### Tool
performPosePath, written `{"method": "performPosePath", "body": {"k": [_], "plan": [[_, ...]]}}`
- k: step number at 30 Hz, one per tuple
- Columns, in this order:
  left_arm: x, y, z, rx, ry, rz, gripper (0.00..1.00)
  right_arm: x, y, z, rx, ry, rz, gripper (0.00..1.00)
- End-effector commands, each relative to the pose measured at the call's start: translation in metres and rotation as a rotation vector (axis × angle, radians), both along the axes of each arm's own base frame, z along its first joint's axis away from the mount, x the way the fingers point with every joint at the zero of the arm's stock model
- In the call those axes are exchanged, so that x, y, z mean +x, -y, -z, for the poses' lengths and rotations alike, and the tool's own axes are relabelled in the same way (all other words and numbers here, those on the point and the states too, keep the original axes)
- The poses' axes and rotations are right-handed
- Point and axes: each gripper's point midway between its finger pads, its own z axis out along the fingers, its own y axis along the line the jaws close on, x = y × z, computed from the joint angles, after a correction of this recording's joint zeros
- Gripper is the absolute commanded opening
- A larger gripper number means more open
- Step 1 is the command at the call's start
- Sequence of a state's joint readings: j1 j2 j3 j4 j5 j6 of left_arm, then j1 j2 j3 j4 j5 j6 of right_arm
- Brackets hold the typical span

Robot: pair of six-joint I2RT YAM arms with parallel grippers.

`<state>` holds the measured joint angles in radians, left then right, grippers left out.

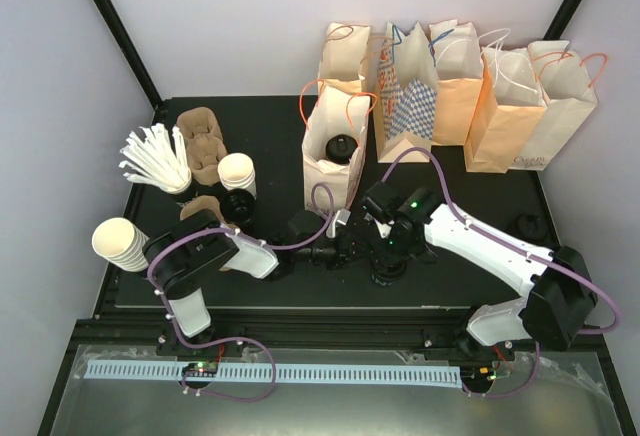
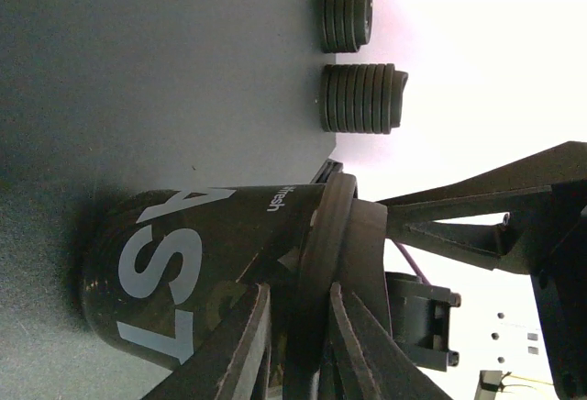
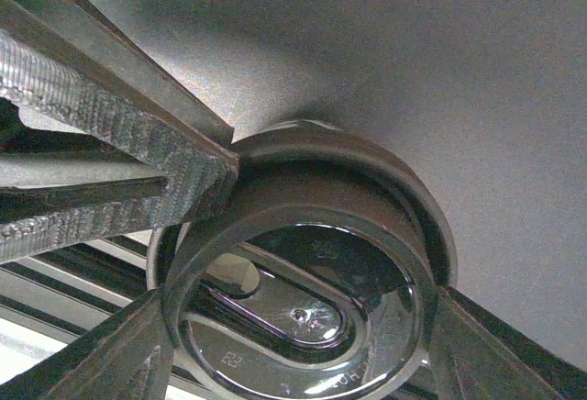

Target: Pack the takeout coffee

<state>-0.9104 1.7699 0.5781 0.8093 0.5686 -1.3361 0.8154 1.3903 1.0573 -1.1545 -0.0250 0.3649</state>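
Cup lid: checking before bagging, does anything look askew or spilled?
Nothing spilled or askew: the lid sits seated on the upright cup. Only oddity: left fingers and right fingers both grip it.

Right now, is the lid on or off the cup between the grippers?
On. From the right wrist, the black lid covers the whole mouth; from the left wrist, its rim rings the top of the lettered cup.
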Motion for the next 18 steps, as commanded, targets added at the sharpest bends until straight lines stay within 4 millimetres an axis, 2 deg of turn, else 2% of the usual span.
{"method": "performPosePath", "body": {"k": [1,5,8,13,18], "plan": [[-0.078,-0.041,0.11,0.334,-0.336,0.108,0.19,-0.045,-0.011,0.056,0.029,-0.253,-0.019,0.66],[-0.081,-0.042,0.114,0.331,-0.354,0.108,0.2,-0.045,-0.01,0.057,0.029,-0.253,-0.013,0.66],[-0.079,-0.039,0.109,0.325,-0.339,0.113,0.2,-0.044,-0.01,0.056,0.025,-0.246,-0.013,0.66],[-0.064,-0.023,0.078,0.294,-0.237,0.125,0.34,-0.028,-0.013,0.038,0.031,-0.16,0.003,0.66],[-0.042,-0.01,0.037,0.259,-0.121,0.111,0.39,-0.012,-0.02,0.014,0.079,-0.062,-0.001,0.66]]}}
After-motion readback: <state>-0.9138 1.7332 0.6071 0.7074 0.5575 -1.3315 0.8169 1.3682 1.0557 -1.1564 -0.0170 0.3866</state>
